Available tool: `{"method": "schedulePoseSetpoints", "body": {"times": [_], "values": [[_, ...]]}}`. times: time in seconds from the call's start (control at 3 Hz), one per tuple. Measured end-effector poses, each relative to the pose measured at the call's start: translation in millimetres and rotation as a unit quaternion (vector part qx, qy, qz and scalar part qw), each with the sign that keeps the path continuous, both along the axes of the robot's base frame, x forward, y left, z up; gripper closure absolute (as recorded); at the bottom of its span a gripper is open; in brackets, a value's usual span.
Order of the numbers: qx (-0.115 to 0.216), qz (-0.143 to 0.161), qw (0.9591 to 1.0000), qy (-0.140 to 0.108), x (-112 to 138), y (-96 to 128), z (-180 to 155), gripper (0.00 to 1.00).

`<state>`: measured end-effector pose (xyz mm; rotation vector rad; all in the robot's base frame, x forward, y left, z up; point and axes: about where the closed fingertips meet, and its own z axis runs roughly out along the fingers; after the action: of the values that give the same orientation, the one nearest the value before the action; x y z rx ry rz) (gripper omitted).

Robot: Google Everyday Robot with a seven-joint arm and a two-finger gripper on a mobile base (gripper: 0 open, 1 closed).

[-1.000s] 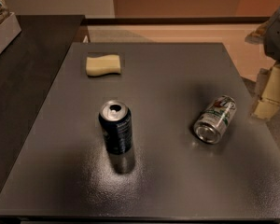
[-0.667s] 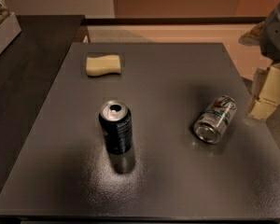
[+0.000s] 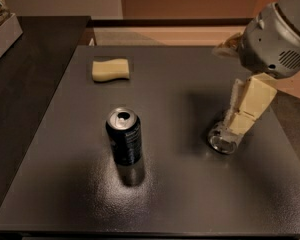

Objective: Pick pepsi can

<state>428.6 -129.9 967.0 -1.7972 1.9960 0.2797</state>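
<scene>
The pepsi can (image 3: 124, 136) stands upright on the dark table (image 3: 175, 194), left of centre, dark navy with a silver top and an open pull-tab hole. My gripper (image 3: 246, 108) hangs from the grey arm at the right, its cream fingers pointing down over a silver can (image 3: 224, 139) that lies on its side. The gripper is well to the right of the pepsi can and holds nothing that I can see.
A yellow sponge (image 3: 110, 69) lies at the table's back left. A second dark counter (image 3: 35, 49) adjoins on the left, with a box (image 3: 1, 24) at its far corner. The silver can lies under the gripper, partly hidden.
The arm has swung in from the right edge toward the left, and the gripper now covers part of the lying silver can. The cans and sponge have not moved.
</scene>
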Motion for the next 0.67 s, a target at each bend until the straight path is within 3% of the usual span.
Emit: {"method": "schedulePoseSetpoints", "body": {"times": [0.67], "values": [[0.063,0.044,0.997,0.011,-14.0,49.7,-1.4,0.0]]}}
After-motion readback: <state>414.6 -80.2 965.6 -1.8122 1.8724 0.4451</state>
